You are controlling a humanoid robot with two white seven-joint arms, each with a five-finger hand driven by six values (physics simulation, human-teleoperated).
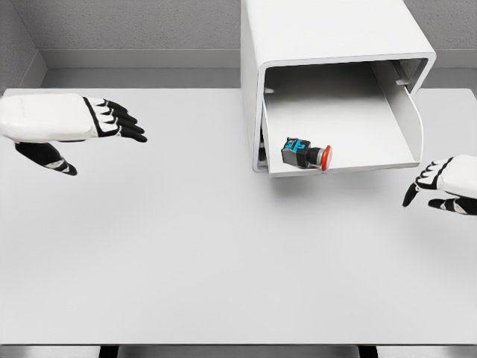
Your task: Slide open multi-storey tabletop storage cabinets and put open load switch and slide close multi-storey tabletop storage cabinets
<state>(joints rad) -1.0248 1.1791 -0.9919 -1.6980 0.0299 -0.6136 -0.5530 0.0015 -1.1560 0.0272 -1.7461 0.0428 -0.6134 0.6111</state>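
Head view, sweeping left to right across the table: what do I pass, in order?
Left hand → cabinet with its drawer slid open → switch lying in the drawer near its front edge → right hand.

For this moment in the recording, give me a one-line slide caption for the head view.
Load switch lies in the cabinet's slid-out drawer; left robot hand and right robot hand hover open, apart from it.
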